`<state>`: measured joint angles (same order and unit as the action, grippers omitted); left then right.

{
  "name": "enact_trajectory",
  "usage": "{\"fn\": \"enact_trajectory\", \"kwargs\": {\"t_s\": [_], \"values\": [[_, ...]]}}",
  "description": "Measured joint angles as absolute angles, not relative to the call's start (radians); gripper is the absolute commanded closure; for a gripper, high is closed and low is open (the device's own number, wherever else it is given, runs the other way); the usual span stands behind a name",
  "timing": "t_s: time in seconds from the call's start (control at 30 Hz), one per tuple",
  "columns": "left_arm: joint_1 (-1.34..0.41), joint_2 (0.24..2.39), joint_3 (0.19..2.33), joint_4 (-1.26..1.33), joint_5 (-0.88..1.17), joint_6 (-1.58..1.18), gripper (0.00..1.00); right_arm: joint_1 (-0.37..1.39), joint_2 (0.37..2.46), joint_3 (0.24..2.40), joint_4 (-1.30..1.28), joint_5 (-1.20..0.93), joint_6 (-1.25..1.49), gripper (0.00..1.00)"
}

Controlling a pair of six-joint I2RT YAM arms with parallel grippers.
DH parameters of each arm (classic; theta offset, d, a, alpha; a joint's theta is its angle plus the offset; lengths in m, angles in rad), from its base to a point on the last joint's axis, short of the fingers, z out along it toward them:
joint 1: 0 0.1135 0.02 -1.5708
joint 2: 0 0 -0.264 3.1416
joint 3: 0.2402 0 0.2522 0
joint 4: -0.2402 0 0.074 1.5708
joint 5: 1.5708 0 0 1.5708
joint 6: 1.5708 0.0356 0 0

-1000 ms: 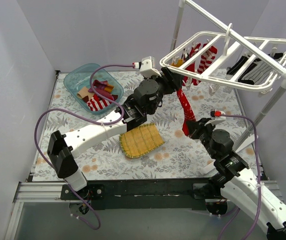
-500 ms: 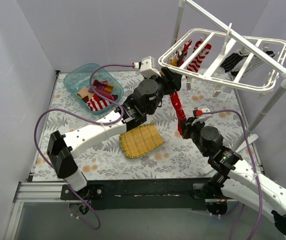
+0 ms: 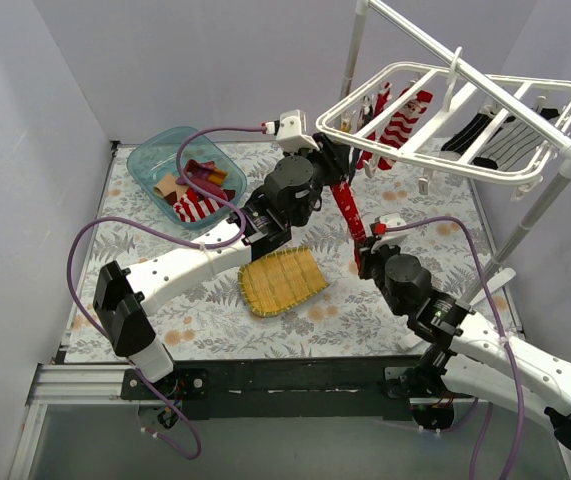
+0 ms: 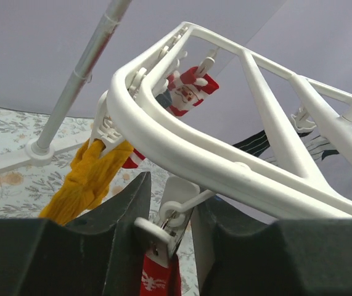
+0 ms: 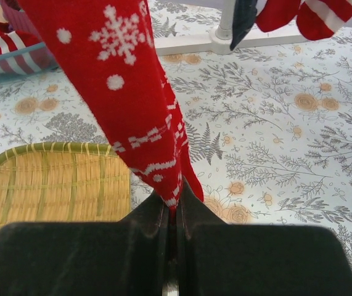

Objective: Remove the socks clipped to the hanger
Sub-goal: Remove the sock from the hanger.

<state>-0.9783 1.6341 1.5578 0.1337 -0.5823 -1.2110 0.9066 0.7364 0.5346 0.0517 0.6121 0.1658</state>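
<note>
Item: red snowflake sock, one clip short of release.
The right jaws pinch its lower end, and the sock runs up from them to the clip. The clip sits between our left jaws, which are drawn narrow around it; whether they press it, we cannot tell. We judge: squeeze the clip squarely and pull gently downward on the right, so the hanger does not tip.

Overhead and close wrist views share one sock.

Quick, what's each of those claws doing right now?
Left gripper: jaws either side of a hanger clip; squeezing or not, cannot tell.
Right gripper: closed, pinching the red sock at its lower end.
</note>
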Motion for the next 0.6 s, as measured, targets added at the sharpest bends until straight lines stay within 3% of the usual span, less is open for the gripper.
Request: {"fn": "enact_trajectory", "kwargs": {"t_s": [0.03,0.07,0.13,0.6], "values": [[-0.977,1.634,1.558,0.137,-0.585,-1.205,0.8,0.914,0.741,0.535,0.052,0.622,0.161,0.99],[-0.976,1.634,1.558,0.141,-0.587,-1.199,0.93,0.921,0.748,0.536,0.052,0.63,0.157,0.99],[-0.974,1.634,1.558,0.145,-0.588,-1.186,1.0,0.933,0.757,0.538,0.052,0.645,0.152,0.99],[-0.969,1.634,1.558,0.151,-0.591,-1.158,1.0,0.945,0.742,0.522,0.053,0.736,0.216,0.99]]}}
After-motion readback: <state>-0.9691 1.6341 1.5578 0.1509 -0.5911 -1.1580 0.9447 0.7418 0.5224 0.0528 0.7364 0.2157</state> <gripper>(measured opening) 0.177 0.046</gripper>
